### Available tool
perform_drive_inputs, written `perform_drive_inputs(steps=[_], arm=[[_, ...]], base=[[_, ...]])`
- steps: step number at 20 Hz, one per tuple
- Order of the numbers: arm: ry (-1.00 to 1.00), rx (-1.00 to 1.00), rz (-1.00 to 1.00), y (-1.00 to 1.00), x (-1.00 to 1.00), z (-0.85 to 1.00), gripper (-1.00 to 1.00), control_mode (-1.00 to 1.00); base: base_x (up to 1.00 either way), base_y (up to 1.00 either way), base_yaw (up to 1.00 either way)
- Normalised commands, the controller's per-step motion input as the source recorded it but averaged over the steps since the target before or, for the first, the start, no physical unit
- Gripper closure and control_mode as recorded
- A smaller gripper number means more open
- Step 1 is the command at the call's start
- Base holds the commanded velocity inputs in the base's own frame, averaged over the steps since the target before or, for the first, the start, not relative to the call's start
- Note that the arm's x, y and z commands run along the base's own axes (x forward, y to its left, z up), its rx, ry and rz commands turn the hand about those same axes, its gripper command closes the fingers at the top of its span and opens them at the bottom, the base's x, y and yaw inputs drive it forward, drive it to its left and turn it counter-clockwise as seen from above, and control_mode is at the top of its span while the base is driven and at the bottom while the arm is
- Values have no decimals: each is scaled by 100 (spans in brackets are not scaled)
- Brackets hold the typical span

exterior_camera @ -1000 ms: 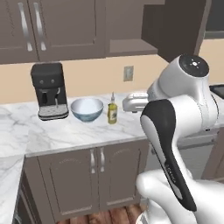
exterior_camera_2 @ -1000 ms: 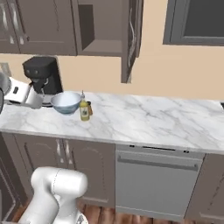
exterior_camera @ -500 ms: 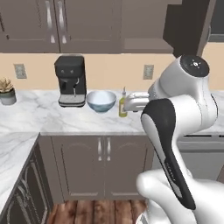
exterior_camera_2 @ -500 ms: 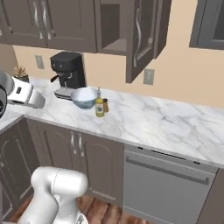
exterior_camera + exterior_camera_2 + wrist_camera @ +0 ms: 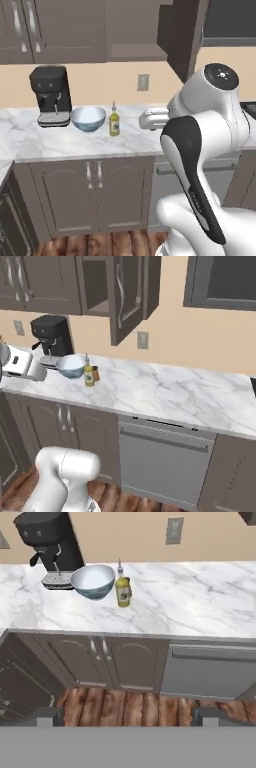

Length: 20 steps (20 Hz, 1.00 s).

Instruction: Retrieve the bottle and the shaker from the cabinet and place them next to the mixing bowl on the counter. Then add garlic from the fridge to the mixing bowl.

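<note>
Bottle [image 5: 122, 588] stands beside mixing bowl [image 5: 93, 581], well beyond the released, empty claw [image 5: 128, 716].

Both base cameras stand back from the table [image 5: 30, 140] and look forward and down at it. The left one sees the bowl [image 5: 88, 118] from its right, the right one from farther right. The hand camera sees the bowl [image 5: 93, 581] up and left of the middle, cupboards and floor below. All three share it.
</note>
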Motion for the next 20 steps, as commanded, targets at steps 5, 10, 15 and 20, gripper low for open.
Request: perform_drive_inputs(steps=[5,10,15,20], arm=[[0,0,0,0,0,0,-100,100],[0,0,0,0,0,0,-100,100],[0,0,0,0,0,0,-100,100],[0,0,0,0,0,0,-100,100]], base=[[3,-19,-74],[2,-17,-79],[14,-40,-69],[30,-61,-61]])
